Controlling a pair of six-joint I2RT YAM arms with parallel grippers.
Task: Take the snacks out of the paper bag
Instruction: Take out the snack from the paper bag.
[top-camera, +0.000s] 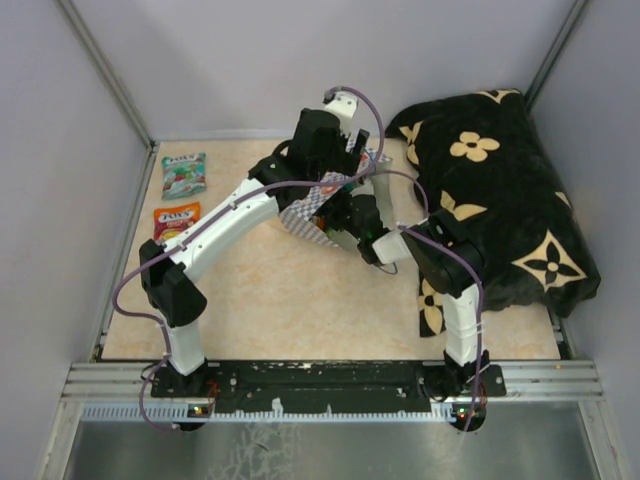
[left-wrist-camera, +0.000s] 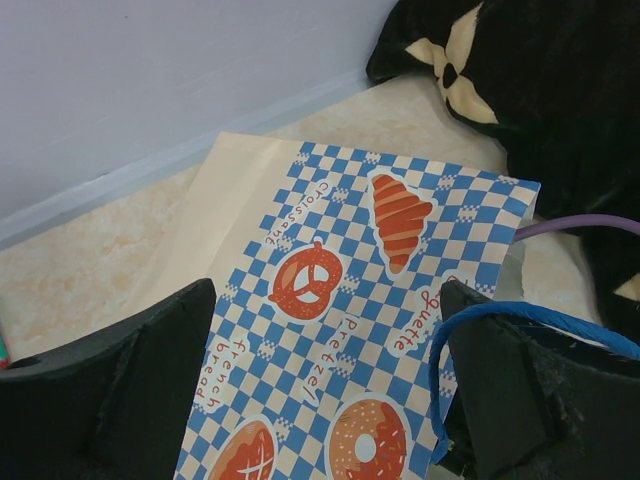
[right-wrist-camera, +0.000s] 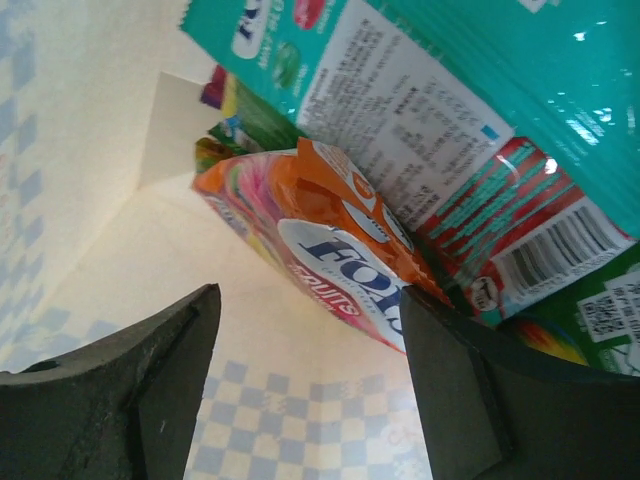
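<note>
Deep inside paper bag (right-wrist-camera: 90, 220) — snacks (right-wrist-camera: 320, 250); overlapping.

paper bag (top-camera: 305, 222) mostly hidden beneath the arms (top-camera: 235, 215) from above; teal snack (right-wrist-camera: 480, 80) cut off at the edge

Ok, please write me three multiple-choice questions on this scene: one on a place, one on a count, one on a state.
1. Where on the table lie the snacks already outside the paper bag? A far-left part; B near-right corner; C centre.
2. How many snacks lie outside it? A one; B two; C four.
3. The left end effector is: A shut on a snack; B open above the bag; C shut on the bag.
Answers: 1 A, both lie far left in the top view. 2 B, one teal, one orange. 3 B, its fingers stand wide apart, gripping nothing.
</note>
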